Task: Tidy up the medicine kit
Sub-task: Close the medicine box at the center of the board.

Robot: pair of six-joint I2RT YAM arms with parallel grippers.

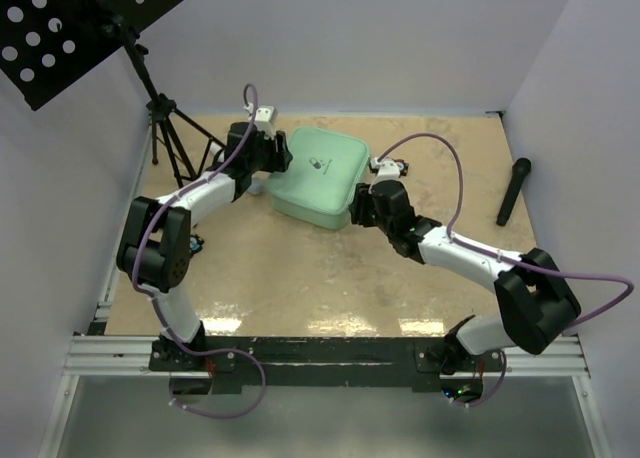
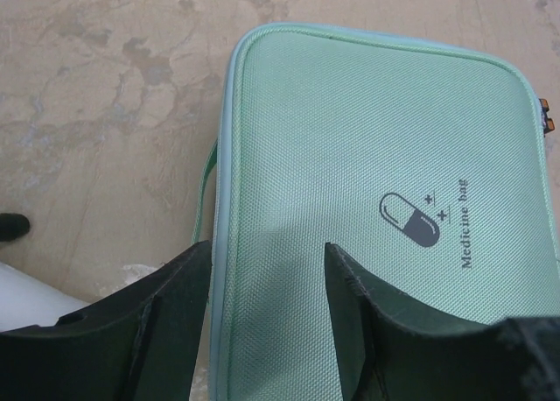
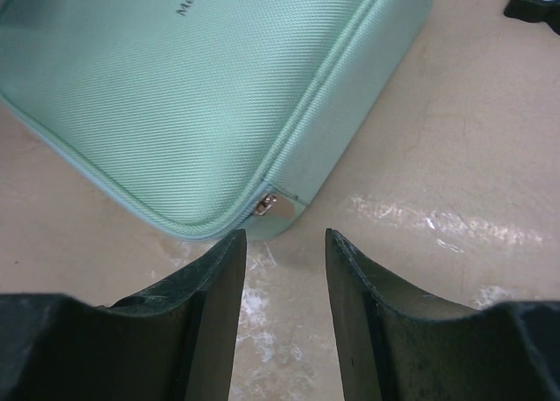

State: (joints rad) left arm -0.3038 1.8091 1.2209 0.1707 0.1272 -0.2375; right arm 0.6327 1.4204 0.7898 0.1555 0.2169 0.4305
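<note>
Seemingly unclamped, medicine kit [image 1: 318, 176] sits within left gripper [image 2: 267, 248], before right gripper [image 3: 284, 235], both half-open.

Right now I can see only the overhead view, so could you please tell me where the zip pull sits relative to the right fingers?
Observer: The zip pull is at the corner of the case that faces the right arm. It is just ahead of the gap between the open right fingers, not yet between them.
Operator: Thank you. And on the other side?
Observer: The left fingers are apart and straddle the case's edge, one above the case and one off its side.
</note>
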